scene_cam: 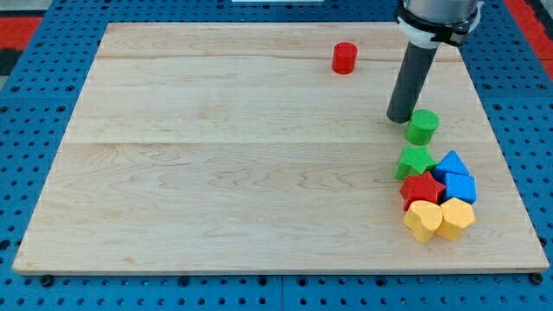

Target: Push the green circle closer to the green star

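Observation:
The green circle (422, 126) sits on the wooden board at the view's right. The green star (415, 161) lies just below it, a small gap apart. My tip (400, 117) rests on the board just to the left of the green circle and slightly above it, close to it or touching it. The rod rises from there toward the view's top right.
A cluster sits below the green star: a red star (422, 188), a blue triangle (452, 163), a blue block (461, 187), and two yellow blocks (422, 220) (455, 217). A red cylinder (344, 58) stands near the view's top. The board's right edge (510, 164) is close.

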### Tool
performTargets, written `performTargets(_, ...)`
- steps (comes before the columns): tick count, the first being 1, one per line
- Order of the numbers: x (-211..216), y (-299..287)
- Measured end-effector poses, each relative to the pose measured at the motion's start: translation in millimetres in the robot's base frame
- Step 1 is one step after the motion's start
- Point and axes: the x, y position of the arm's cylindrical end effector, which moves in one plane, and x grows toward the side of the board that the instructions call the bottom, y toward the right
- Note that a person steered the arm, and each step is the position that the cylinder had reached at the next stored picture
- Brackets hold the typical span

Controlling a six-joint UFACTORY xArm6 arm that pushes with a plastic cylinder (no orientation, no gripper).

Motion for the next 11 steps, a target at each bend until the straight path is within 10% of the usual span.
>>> performTargets(11,30.1,32.6)
